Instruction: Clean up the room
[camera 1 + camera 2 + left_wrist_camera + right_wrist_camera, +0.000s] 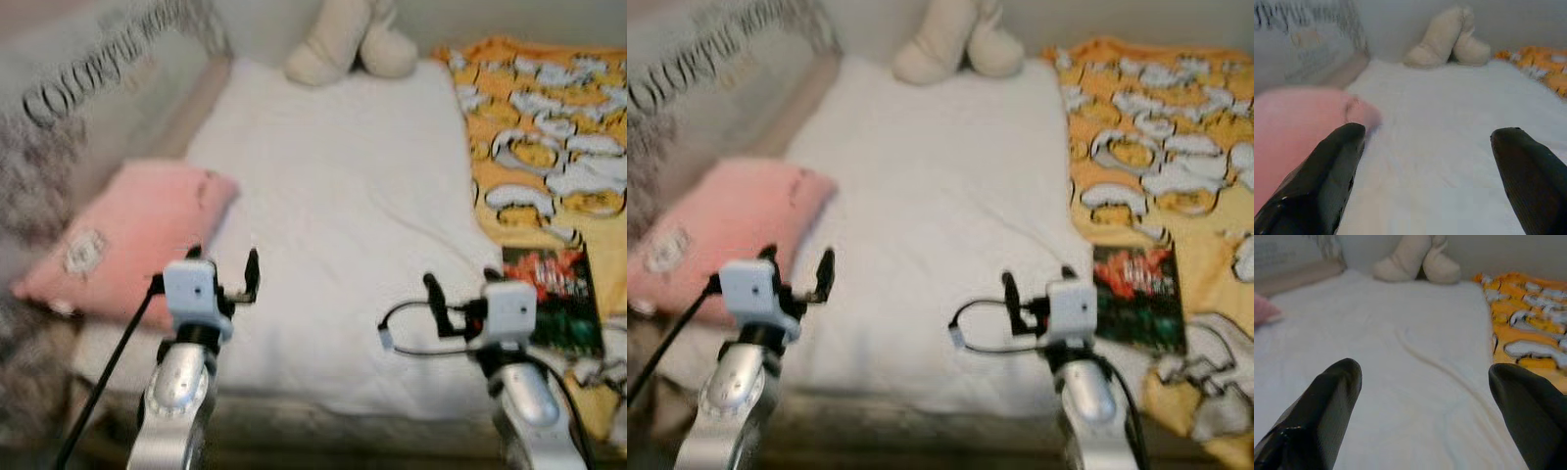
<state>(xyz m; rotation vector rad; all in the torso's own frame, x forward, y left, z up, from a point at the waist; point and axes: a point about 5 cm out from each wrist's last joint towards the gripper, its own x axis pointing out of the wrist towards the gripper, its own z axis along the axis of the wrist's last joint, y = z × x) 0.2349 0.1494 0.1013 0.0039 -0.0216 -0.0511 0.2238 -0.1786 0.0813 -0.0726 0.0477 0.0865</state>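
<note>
White bed (343, 215) fills centre frame; orange patterned blanket (549, 127) at right, pink pillow (127, 240) at left edge, cream plush toy (348, 39) top centre, dark book (554, 294) lower right on the blanket; left gripper (223, 266) and right gripper (460, 294) hover low over the bed's near edge, both spread, holding nothing; looks like approach stage, nothing picked; next probably reach right for the book.
</note>
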